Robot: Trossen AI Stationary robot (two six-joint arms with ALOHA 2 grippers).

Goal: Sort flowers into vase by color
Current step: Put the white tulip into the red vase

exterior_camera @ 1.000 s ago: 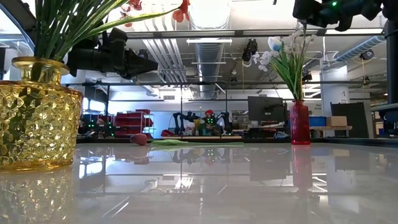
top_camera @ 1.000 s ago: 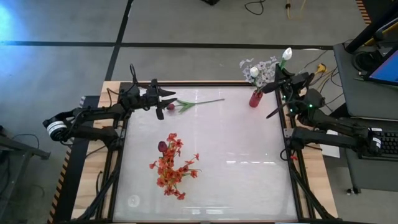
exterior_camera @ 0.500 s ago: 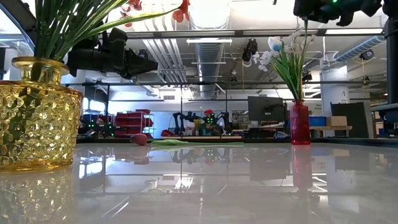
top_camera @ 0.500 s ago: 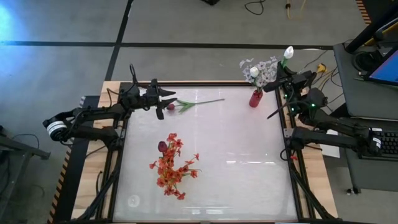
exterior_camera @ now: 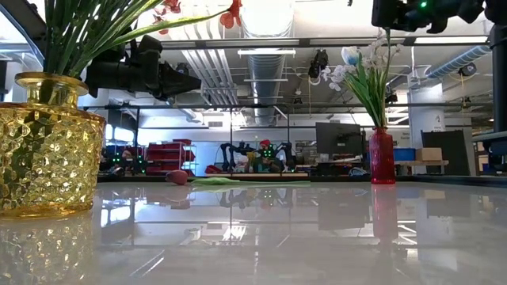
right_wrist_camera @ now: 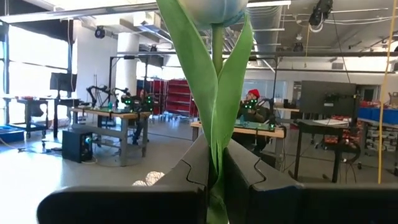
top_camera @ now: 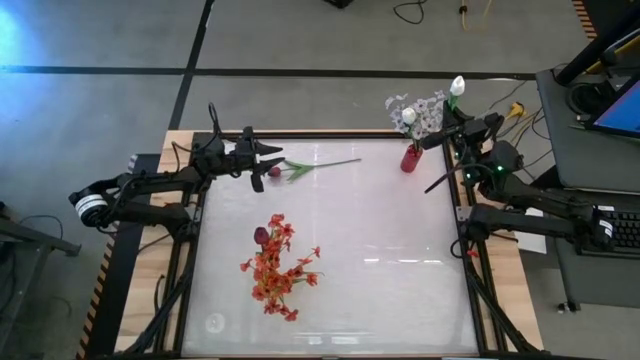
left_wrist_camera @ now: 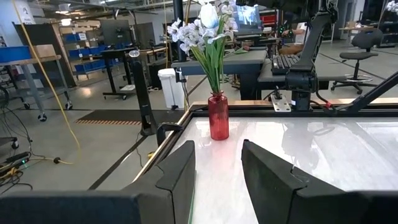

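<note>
— How many vases and loose flowers?
— Two vases: a red vase (top_camera: pixel 409 159) and a yellow vase (exterior_camera: pixel 47 146). One maroon tulip (top_camera: pixel 274 171) lies on the counter (top_camera: pixel 400 260).
— Changes?
— The right gripper (top_camera: pixel 453 122), jaws pinching the white tulip (top_camera: pixel 457 86), hardly moved; the left gripper (top_camera: pixel 268 165) stays spread above the maroon tulip.

In the right wrist view the white bud (right_wrist_camera: pixel 214 9) is cut off at twelve o'clock; its stem vanishes between the fingers (right_wrist_camera: pixel 186 180). The low view crops the yellow vase (exterior_camera: pixel 43 146) at nine o'clock
</note>
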